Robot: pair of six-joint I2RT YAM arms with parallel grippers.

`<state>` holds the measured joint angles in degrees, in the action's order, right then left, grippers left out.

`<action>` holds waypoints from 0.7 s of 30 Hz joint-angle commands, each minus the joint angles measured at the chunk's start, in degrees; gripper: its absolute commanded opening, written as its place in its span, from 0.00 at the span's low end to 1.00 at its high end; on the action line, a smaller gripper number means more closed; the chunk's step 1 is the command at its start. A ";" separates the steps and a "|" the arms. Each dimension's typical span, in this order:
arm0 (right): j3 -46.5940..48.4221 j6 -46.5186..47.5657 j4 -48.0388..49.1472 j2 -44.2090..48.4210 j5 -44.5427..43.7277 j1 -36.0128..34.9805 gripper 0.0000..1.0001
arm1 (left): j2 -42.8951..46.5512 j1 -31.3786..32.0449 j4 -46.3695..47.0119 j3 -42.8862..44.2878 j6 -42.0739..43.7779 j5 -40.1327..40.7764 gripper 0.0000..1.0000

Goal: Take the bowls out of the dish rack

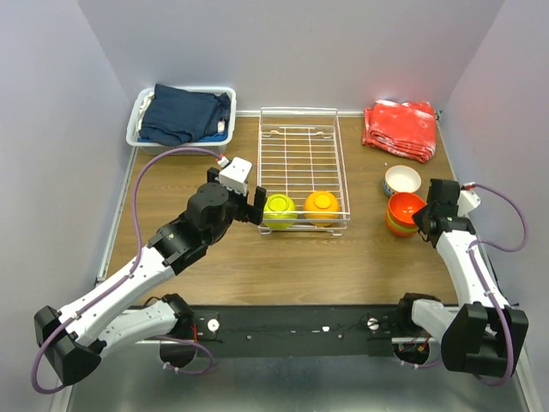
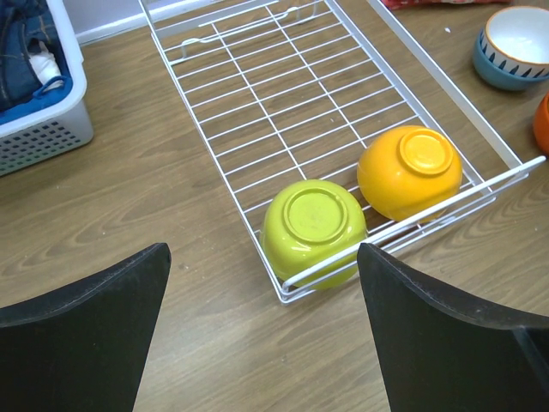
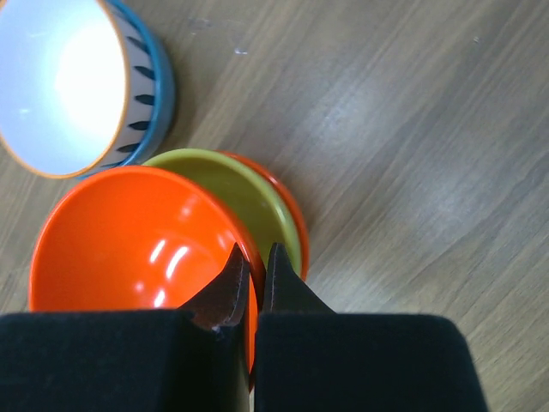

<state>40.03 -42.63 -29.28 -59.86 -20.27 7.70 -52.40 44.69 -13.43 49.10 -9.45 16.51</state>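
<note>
Your left gripper (image 2: 262, 257) was wide open and empty, by the yellow-green bowl (image 2: 313, 225) in the dish rack (image 2: 446, 204). Your right gripper (image 3: 255, 266) pinched the rim of the orange bowl (image 3: 129, 240); pulling away could tip its stack.

High overhead view, close wrist views, left shares dish rack (image 1: 300, 154)

Seven bowls (image 1: 322, 207), one dish rack (image 1: 302, 150), one bin (image 1: 135, 129), one cloth (image 1: 400, 129).
Two are sitting in the rack, a yellow-green bowl (image 2: 313, 230) and an orange bowl (image 2: 409, 172); five are standing on the counter (image 1: 283, 266): a red-orange bowl (image 3: 129, 249) topping a stack of three (image 1: 400, 227), plus a nested pair (image 1: 402, 179).
</note>
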 commanded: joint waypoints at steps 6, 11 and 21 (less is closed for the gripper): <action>-4.17 -1.40 6.51 2.46 -2.67 1.70 0.14 | 0.37 -0.13 0.77 -0.94 -0.21 1.15 0.99; -3.82 -0.08 5.81 4.39 -2.32 1.70 0.34 | -0.50 -0.21 0.78 -1.03 0.05 1.24 0.99; -1.01 3.08 2.91 11.77 1.90 1.70 0.74 | -4.02 -0.21 0.25 -0.24 0.22 -2.36 0.99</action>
<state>36.47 -41.19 -25.17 -51.24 -20.49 9.10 -54.46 44.69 -13.37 48.77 -9.41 16.82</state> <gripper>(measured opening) 0.641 0.991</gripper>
